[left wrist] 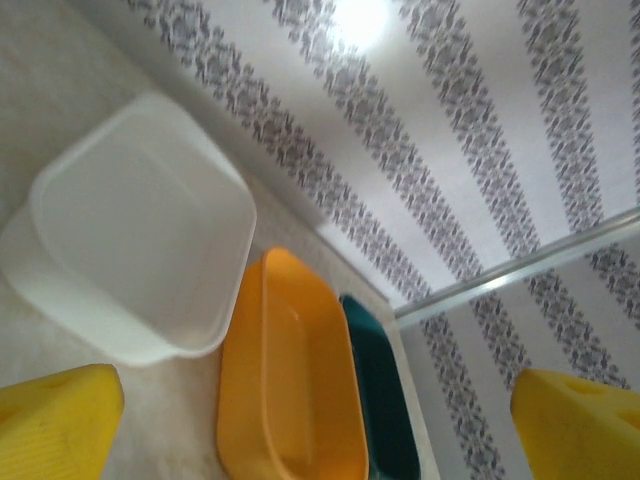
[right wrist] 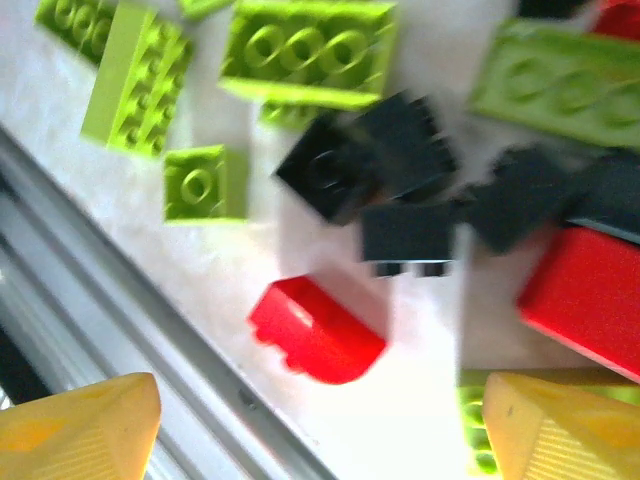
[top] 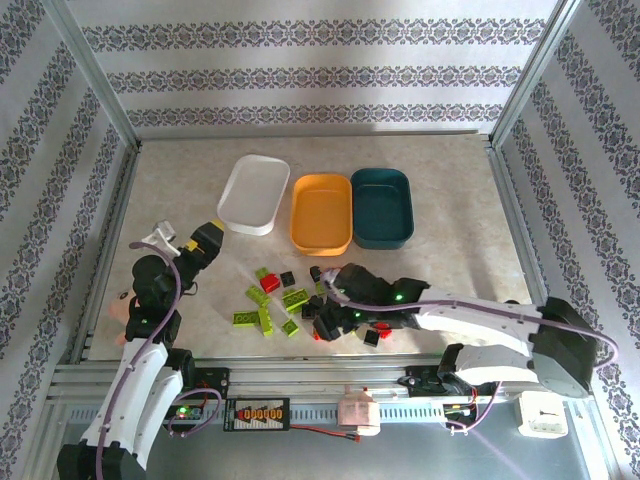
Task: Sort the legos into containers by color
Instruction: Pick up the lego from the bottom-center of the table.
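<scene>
Three empty trays line the far side of a beige marbled tabletop (top: 460, 250) walled by striped patterned wallpaper (top: 320, 60): a white tray (top: 252, 193), an orange-yellow tray (top: 321, 212) and a dark teal tray (top: 381, 205). Near the front edge I count at least six lime green legos (top: 295, 298), plus a few red legos (top: 270, 283) and black legos (top: 288, 278); my right arm hides some. The right gripper (right wrist: 320, 420) hovers over this pile, fingers wide apart, holding nothing. The left gripper (top: 208, 235) hangs near the white tray, likewise spread and empty.
</scene>
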{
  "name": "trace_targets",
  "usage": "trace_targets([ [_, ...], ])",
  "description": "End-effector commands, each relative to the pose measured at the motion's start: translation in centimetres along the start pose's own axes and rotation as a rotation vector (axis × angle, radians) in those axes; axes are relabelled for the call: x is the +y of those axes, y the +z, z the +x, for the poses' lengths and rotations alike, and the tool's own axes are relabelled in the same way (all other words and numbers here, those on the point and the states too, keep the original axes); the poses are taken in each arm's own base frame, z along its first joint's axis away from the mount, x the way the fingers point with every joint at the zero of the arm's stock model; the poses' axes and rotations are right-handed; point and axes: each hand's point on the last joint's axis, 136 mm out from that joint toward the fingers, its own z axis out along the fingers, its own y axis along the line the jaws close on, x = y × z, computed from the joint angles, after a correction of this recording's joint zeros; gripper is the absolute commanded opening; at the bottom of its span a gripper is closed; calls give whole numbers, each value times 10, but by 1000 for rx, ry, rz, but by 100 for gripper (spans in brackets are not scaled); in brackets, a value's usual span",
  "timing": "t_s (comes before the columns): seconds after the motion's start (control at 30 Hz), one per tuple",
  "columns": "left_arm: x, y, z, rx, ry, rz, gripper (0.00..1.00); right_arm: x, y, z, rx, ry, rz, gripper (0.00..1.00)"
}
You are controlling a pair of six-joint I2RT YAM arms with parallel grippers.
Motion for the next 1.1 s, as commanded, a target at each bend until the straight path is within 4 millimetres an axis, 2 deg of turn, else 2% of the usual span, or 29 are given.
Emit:
trace_targets([
  [0.0,13,-4,29,124,-22,-30,99,6,12,9,89,-63,35,81],
  [0.07,15,-5,32,135,-23,-35,99,11,18,8,110,-85,56,82],
  [0.2,17,-5,35,149,-18,-41,99,3,26,11,146,-123,138,82],
  [0.5,15,-5,34,150,-4,-36,99,0,49,22,231,-174,195,80],
  [0.7,16,-5,34,150,-2,-37,99,-3,59,22,256,-203,227,76],
  [0.9,14,-5,34,155,2,-37,99,-2,65,22,273,-220,226,67],
  [1.07,13,-5,33,161,13,-42,99,-2,64,23,266,-224,218,52],
])
